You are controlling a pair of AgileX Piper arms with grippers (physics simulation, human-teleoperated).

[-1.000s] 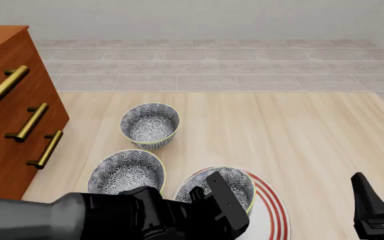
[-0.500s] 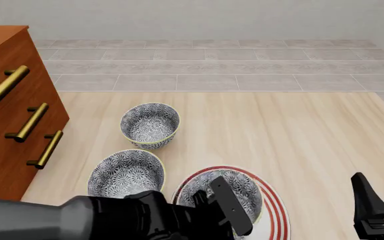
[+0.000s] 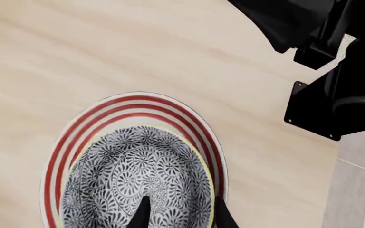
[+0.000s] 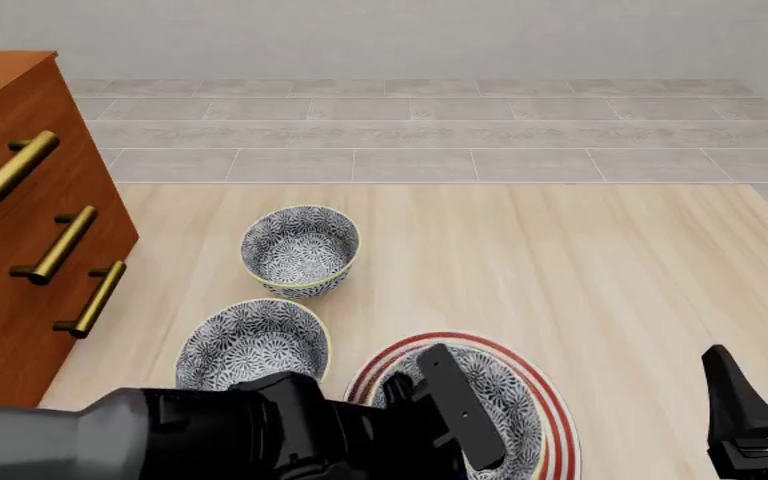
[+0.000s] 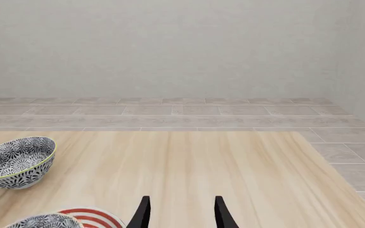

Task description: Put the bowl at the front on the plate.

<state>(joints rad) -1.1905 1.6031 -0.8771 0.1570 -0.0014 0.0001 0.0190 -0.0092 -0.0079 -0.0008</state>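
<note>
The bowl (image 3: 131, 175), blue-grey flower pattern with a yellow-green rim, sits upright inside the white red-ringed plate (image 3: 131, 102) at the front of the table. In the front view the bowl (image 4: 507, 388) lies low within the plate (image 4: 560, 415). My left gripper (image 3: 181, 217) straddles the bowl's rim, one finger inside and one outside, standing as wide as the open right one. Its black body (image 4: 471, 420) covers the bowl's near left part. My right gripper (image 5: 180, 213) hangs open and empty at the front right (image 4: 764, 400).
Two alike bowls stand left of the plate, one near (image 4: 251, 343) and one farther back (image 4: 300, 248). A wooden dresser (image 4: 24, 220) with brass handles lines the left side. The right arm's black links (image 3: 334, 95) show in the left wrist view.
The bowl has come down and a little right with my left gripper, from held above the plate to resting flat in it. The right arm has not moved.
</note>
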